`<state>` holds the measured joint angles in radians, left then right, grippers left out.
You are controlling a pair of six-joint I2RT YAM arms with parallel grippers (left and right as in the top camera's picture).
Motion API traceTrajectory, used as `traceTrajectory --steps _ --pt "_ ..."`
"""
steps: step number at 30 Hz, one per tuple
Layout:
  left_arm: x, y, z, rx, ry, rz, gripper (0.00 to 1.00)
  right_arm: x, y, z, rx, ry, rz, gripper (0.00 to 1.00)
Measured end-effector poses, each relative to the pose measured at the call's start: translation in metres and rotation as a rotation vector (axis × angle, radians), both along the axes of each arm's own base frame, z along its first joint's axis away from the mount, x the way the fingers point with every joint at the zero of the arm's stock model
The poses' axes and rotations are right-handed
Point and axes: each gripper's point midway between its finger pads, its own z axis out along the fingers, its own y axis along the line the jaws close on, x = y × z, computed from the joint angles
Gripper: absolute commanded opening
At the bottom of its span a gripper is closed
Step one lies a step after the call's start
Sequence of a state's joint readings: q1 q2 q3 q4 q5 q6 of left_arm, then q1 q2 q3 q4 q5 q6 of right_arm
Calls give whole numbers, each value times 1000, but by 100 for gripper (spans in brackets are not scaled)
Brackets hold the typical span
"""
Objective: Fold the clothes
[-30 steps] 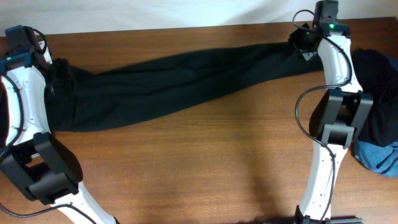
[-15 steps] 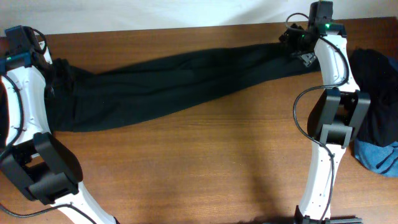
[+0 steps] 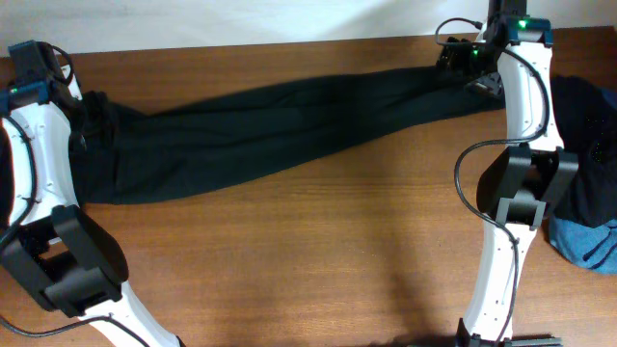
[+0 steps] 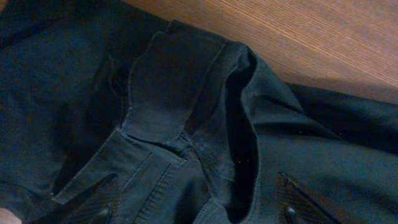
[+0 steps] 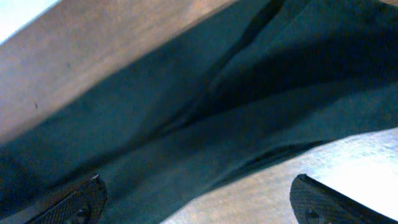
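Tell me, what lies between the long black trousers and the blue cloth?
Overhead view: the right arm and a black fabric heap stand between trousers and blue cloth.

Black trousers (image 3: 270, 130) stretch across the table's (image 3: 318, 260) far half, from left edge toward far right corner. A black heap (image 3: 593, 164) and blue piece (image 3: 586, 241) lie at its right edge.

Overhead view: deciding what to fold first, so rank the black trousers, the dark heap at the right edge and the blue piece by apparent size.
1. black trousers, by far.
2. dark heap, partly cropped and behind the right arm.
3. blue piece, also cropped.
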<state>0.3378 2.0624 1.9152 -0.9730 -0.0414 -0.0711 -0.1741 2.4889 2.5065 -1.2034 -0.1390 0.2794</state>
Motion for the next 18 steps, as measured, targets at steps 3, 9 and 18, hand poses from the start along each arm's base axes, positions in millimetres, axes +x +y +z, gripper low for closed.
traceTrajectory --steps 3,9,18 --pt "2 -1 1 -5 -8 0 86 -3 -5 0 -20 4 42 99" --pt "14 -8 5 -40 -66 -24 57 -4 -13 0 -102 -7 206 59" --pt "41 -62 11 -74 -125 -154 21 -4 -9 -8 -137 2 300 22"
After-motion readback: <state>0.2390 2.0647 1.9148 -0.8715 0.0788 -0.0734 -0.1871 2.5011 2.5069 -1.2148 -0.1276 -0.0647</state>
